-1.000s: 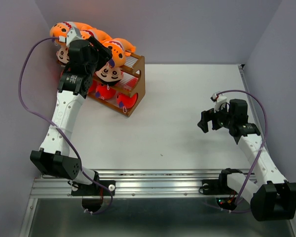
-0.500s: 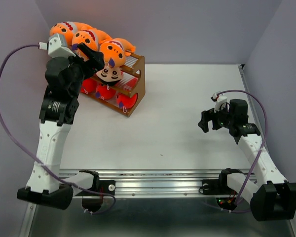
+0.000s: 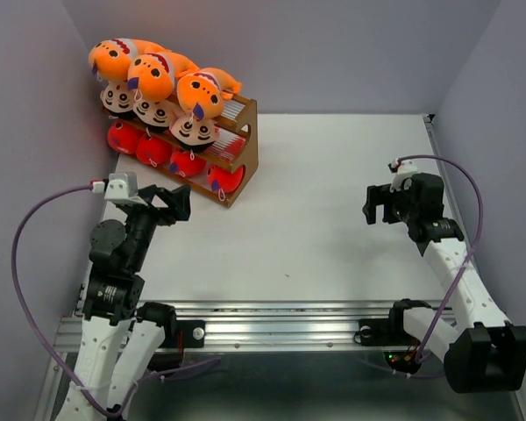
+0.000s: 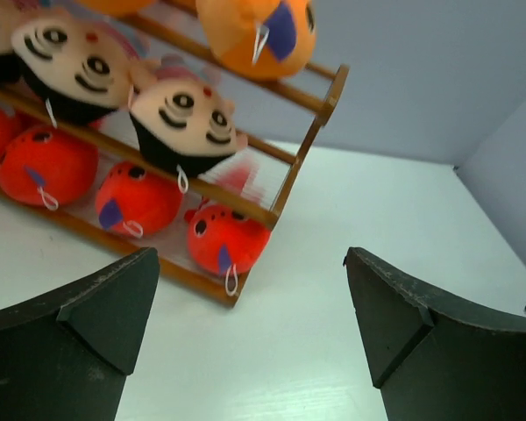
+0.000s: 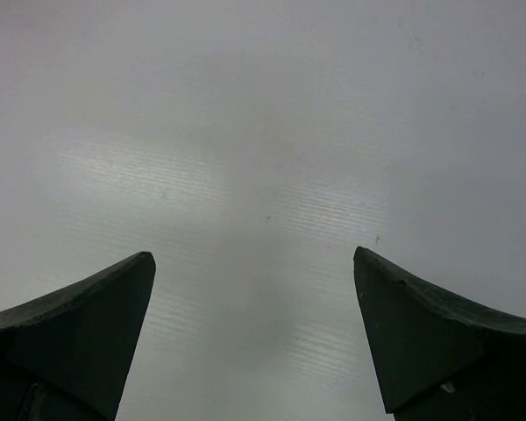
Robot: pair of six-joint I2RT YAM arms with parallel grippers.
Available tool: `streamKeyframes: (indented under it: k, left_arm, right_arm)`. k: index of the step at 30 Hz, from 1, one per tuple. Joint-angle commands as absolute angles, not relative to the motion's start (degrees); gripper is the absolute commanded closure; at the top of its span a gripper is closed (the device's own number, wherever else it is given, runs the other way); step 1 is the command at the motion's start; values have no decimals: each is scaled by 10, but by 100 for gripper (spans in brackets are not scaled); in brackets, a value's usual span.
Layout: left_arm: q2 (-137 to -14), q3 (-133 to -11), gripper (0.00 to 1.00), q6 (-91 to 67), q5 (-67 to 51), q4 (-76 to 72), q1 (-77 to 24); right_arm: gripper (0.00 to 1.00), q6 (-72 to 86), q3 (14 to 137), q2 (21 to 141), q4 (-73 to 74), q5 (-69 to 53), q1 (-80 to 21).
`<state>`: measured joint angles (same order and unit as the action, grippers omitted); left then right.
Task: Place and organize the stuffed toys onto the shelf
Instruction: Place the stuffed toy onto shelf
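Top external view: my left gripper (image 3: 180, 203) and right gripper (image 3: 375, 203) both gape empty; the stuffed toys (image 3: 153, 74) on the shelf (image 3: 250, 132) look soft and light, so I'd pinch mid-body

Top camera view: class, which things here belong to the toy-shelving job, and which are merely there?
Belonging to the job: orange sharks, cartoon boys, red sharks, wooden shelf.

Merely there: table, metal rail at the near edge.

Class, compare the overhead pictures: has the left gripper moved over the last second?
Yes. The left gripper has drawn back from the shelf, toward the table's near edge, jaws open.
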<state>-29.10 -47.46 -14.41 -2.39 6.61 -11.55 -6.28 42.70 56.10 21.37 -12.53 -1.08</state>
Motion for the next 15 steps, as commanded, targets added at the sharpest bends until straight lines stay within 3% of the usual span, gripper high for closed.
streamKeyframes:
  k: [1,8,15]
  left_arm:
    - [-206,-360,1,-148,-38,11,-114]
    - [-166,-308,1,-144,-31,10,-114]
    - [-178,-305,1,-127,-47,22,-114]
  right_arm:
    - [0,-46,459,543,166,-49,-6]
    - [0,-33,425,464,114,-44,-6]
    - [0,16,383,454,67,85,-1]
